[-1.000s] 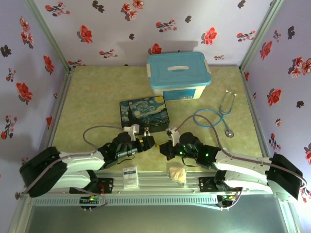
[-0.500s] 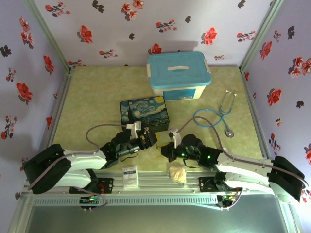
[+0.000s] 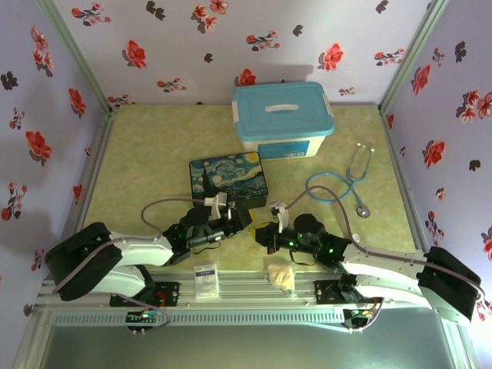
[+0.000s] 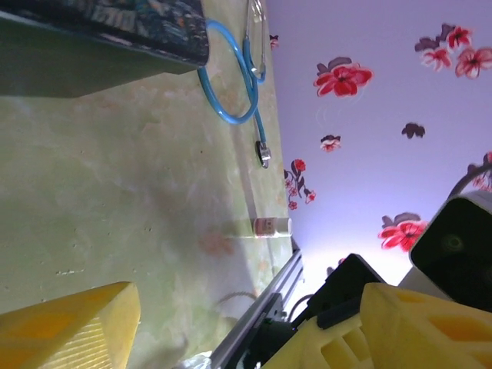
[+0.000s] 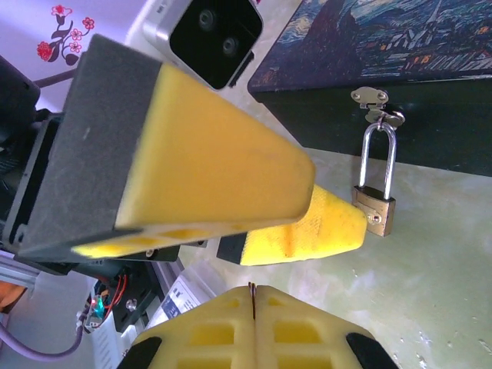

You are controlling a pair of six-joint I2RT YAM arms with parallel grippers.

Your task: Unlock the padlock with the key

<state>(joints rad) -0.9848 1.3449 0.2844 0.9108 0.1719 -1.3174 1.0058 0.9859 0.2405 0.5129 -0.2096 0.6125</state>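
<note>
Right, biggest first: the green table [image 3: 146, 146], w/ a blue-lidded storage bin [image 3: 283, 119] at the far side. Just in front of it lies the flat starry-night box [image 3: 228, 178], and a blue stethoscope [image 3: 346, 181] is coiled to the right, well apart from both arms.

Both arms reach in low from the near edge and meet at the box's front wall. Left gripper [image 3: 237, 219] is spread wide. In the left wrist view its yellow pads [image 4: 69, 327] stand far apart w/ nothing between them. Seen from the right wrist, the tip of one left pad [image 5: 307, 227] sits at the padlock's body; touching or just beside, can't tell.

Right gripper [image 3: 265, 231] is clamped tight, pads pressed flat together, approx. level w/ the left one and near it.

The padlock [image 5: 377, 207], brass w/ a silvery shackle, hangs by that shackle from the hasp [image 5: 375, 100] on the box front, body down toward the table.

The key [image 5: 252, 296] shows as a thin dark sliver pinched in the seam of the right pads, short of the padlock.
</note>
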